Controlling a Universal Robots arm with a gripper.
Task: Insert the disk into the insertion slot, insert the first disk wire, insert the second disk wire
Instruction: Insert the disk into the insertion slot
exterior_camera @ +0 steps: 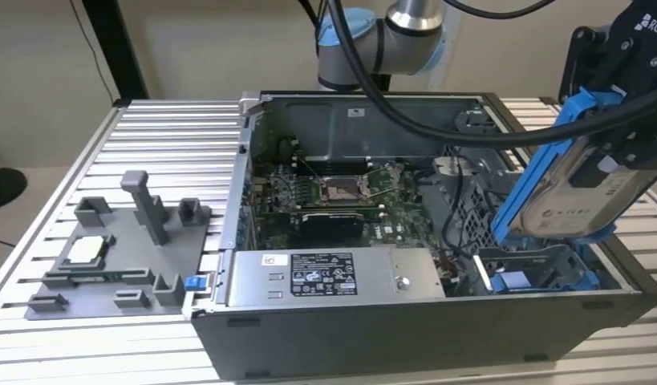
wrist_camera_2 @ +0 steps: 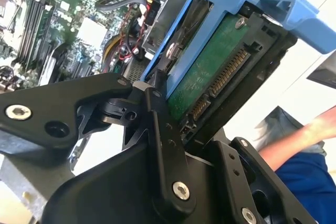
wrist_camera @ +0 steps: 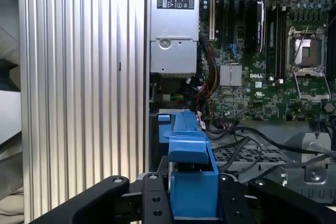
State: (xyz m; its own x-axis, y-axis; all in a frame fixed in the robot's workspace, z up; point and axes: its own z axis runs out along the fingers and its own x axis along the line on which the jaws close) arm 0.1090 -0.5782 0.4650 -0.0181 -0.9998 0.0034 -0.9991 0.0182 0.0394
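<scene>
Fingers [wrist_camera_2: 160,114] clamped on disk [exterior_camera: 569,188] | disk upright above insertion slot [exterior_camera: 542,265] | computer case [exterior_camera: 414,337] holds motherboard [exterior_camera: 339,188], power supply [exterior_camera: 328,277]

You held the disk [exterior_camera: 572,172] upright in the gripper [exterior_camera: 619,140], above the insertion slot [exterior_camera: 533,271] in the case's [exterior_camera: 414,341] near corner.

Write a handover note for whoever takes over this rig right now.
Gripper: shut on the disk, clamping its blue carrier.
Disk: held upright over the insertion slot, at the exterior view's right of the open computer case.
Done: disk picked up and brought to the bay.
Left: disk not yet in the slot. Its connector is bare, so neither wire is in.
</scene>
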